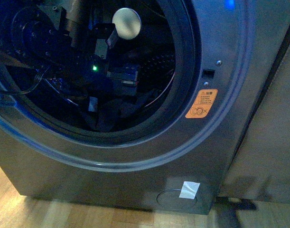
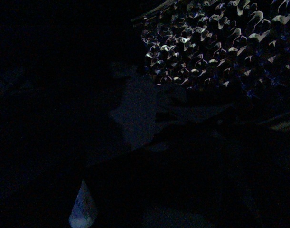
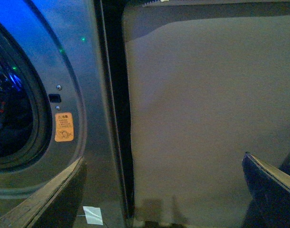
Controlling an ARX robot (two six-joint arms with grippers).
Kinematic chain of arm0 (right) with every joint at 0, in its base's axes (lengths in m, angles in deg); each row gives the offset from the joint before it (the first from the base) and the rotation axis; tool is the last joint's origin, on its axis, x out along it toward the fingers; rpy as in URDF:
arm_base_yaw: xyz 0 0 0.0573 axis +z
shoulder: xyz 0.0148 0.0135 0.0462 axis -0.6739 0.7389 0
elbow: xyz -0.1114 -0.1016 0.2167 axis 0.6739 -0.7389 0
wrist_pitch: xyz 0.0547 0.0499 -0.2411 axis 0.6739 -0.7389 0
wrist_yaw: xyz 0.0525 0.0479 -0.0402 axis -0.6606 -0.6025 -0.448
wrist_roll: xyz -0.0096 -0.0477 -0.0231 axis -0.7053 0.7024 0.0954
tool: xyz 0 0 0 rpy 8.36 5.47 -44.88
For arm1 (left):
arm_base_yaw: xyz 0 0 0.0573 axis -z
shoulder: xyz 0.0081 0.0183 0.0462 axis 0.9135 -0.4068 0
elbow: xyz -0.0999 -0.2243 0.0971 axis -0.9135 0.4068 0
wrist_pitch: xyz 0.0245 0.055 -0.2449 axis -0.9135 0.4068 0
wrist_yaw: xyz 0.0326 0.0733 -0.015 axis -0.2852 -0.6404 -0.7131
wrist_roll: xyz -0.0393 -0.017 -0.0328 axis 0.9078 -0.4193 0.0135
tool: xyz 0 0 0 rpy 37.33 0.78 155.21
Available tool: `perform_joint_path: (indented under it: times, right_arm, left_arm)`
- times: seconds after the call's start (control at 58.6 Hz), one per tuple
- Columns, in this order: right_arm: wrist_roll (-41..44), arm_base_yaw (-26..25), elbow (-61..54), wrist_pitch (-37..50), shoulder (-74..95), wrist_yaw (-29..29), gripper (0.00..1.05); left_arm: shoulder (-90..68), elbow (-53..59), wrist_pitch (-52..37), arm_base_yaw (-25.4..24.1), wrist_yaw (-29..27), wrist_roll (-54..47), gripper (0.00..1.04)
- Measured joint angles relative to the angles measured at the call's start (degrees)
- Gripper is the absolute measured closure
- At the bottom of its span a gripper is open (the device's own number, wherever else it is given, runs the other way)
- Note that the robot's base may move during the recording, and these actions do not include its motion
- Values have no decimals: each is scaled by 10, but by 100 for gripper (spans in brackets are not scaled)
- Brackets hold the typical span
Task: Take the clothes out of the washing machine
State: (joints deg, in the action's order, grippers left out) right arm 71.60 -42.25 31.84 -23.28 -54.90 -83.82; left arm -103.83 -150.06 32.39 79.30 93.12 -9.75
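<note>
Clothes (image 1: 117,113): one dark garment, crumpled low in the perforated drum (image 1: 161,61) of the single washing machine (image 1: 135,156), just below the left jaws in the front view. It lies as a heap that spreads more across the drum floor than upward. No clear end or pointing direction can be made out. One small white label (image 1: 92,103) stands roughly upright at the heap's edge, below the left jaws and on the robot's left of them.

The left arm (image 1: 38,28) reaches through the dark porthole rim (image 1: 185,71), its jaws deep in shadow above the fabric. Whether they are apart or together cannot be told. One green light (image 1: 94,68) glows on the arm, and one cream round knob (image 1: 126,23) shows above the jaws.

The left wrist view is very dim; only the embossed drum wall (image 2: 216,42) and the label (image 2: 83,209) stand out.

The right jaws are outside the machine, spread wide with nothing between them. Their two fingers (image 3: 40,204) frame the machine's grey front and a plain grey panel (image 3: 206,118) beside it. One orange sticker (image 3: 64,127) sits just outside the porthole rim, and one white tape patch (image 3: 92,214) sits lower on the front.
</note>
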Motion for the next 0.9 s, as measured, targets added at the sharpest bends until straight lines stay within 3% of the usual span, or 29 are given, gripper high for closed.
perform_joint_path:
  times: [0.358, 0.58, 0.904]
  right_arm:
    - [0, 0, 0, 0, 0, 0, 7]
    - [0, 0, 0, 0, 0, 0, 7]
    - [0, 0, 0, 0, 0, 0, 7]
  left_arm:
    - [-89, -140, 65, 1, -18, -1, 7]
    - [-156, -223, 124, -1, -64, -5, 7]
    - [-208, -295, 243, -4, -100, 63, 7]
